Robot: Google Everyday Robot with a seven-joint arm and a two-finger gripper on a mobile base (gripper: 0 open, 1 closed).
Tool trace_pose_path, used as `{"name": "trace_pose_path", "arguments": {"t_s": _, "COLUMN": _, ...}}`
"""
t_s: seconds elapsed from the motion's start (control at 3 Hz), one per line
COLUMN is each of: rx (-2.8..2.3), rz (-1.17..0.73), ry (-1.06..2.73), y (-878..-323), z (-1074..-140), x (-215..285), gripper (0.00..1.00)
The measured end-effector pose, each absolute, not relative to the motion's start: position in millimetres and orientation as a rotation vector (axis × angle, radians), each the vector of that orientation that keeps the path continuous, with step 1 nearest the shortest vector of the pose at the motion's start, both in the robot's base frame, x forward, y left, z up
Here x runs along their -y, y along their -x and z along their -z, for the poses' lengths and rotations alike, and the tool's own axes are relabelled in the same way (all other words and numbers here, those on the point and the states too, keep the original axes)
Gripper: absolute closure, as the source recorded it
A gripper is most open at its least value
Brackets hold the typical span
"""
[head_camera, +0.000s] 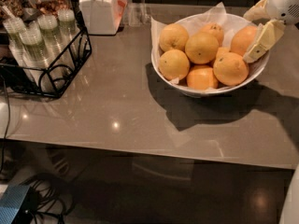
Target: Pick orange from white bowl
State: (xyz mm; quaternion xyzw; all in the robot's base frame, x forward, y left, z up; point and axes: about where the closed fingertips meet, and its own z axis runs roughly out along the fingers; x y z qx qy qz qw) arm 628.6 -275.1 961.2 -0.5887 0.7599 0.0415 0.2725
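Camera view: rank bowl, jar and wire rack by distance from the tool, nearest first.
The tool is open at the right edge, over the bowl's right side.
1. Bowl: right of centre, directly under the tool.
2. Jar: back edge, left of the bowl.
3. Wire rack: far left, holding cups.

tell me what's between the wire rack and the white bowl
Bare counter lies between wire rack and white bowl in the camera view; the gripper hangs at the bowl's right rim.
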Motion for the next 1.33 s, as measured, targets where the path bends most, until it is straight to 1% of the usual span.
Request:
{"name": "trace_pose_path", "arguments": {"t_s": 1.0, "rx": -2.045, "rz": -0.112, "ry": 1.584, "y": -628.7, "z": -961.2, "x": 275.1, "gripper": 0.89}}
{"name": "trace_pose_path", "arguments": {"t_s": 1.33, "rx": -2.045, "rz": -0.112, "ry": 1.584, "y": -628.7, "z": -961.2, "x": 275.1, "gripper": 1.0}}
